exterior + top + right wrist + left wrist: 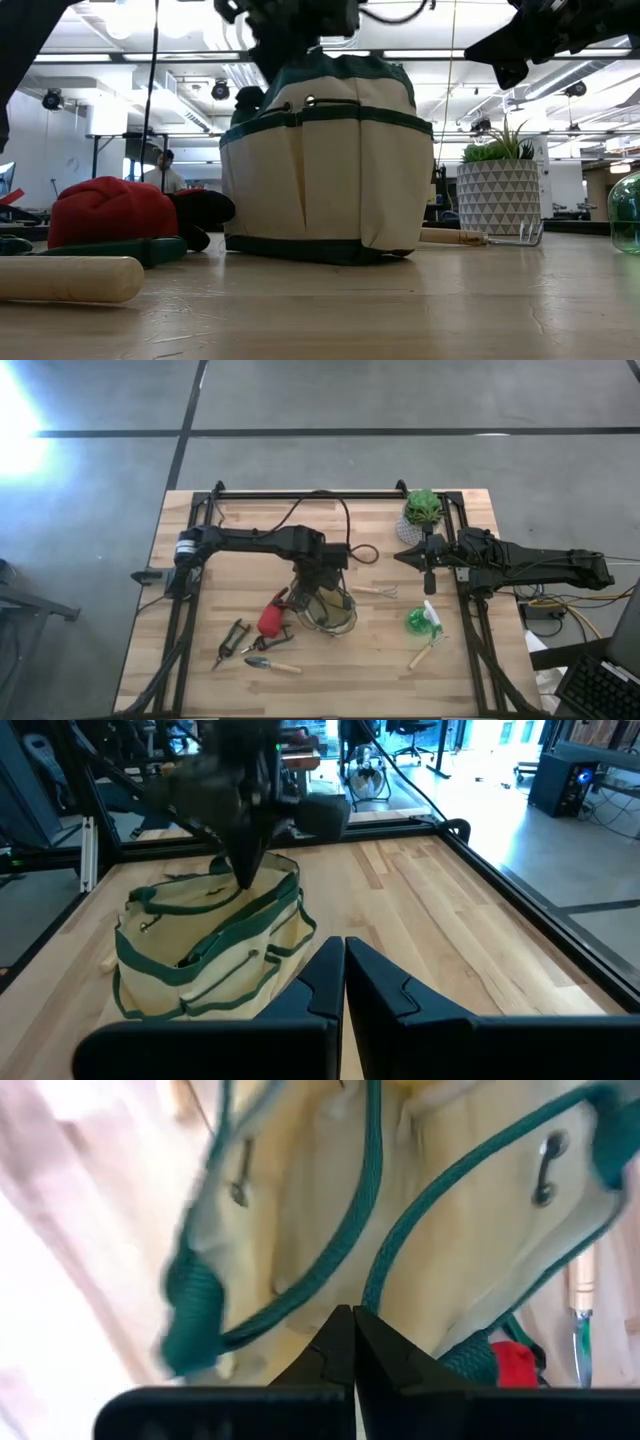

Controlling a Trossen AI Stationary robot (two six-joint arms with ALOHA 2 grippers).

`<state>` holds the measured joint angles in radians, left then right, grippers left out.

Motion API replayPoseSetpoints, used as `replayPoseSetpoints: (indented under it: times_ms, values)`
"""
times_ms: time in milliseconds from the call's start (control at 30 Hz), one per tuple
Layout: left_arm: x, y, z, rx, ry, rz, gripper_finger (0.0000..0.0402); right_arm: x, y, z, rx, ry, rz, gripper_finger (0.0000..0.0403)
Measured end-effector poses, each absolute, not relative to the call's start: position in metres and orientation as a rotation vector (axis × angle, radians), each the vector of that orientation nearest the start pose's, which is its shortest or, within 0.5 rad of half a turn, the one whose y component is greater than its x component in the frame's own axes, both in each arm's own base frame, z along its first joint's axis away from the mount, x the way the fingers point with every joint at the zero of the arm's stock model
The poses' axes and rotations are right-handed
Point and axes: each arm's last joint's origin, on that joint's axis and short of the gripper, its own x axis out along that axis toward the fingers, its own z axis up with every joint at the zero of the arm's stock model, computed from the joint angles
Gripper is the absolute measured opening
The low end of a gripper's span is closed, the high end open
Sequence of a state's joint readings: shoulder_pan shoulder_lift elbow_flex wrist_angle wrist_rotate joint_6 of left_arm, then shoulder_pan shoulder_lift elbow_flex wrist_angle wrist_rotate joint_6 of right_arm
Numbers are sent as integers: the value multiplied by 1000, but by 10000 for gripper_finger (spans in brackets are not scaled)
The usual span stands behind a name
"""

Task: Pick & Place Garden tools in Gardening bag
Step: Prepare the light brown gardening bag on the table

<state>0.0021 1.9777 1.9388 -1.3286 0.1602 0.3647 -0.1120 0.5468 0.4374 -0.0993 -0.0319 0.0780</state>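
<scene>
Left end effector clenched, poised over gardening bag.
Right end effector clenched, idle at frame right, above spray bottle.

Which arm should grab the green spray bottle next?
Probably right. The right pincer hangs just beyond the green spray bottle, on that side of the table, fingers closed and empty. The left pincer, also closed, is over the gardening bag, farther from the bottle.

An open robotics lab or workshop: a wooden counter on grey concrete floor, ceiling strip lights, office chairs and a person working beyond.
</scene>
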Motion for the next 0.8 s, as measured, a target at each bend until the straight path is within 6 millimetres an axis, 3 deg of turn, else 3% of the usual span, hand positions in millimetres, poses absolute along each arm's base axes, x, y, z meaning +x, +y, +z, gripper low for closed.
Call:
replayPoseSetpoints:
  times_ms: [167, 333, 800]
  values:
    - [391, -6, 323, 224, 1257, -400, 0, 138, -15, 254, 93, 205, -88, 8]
    - [391, -11, 326, 224, 1249, -413, 8, 138, -15, 254, 93, 205, -88, 8]
    - [392, -29, 319, 314, 1263, -389, 144, 138, -15, 254, 93, 205, -88, 8]
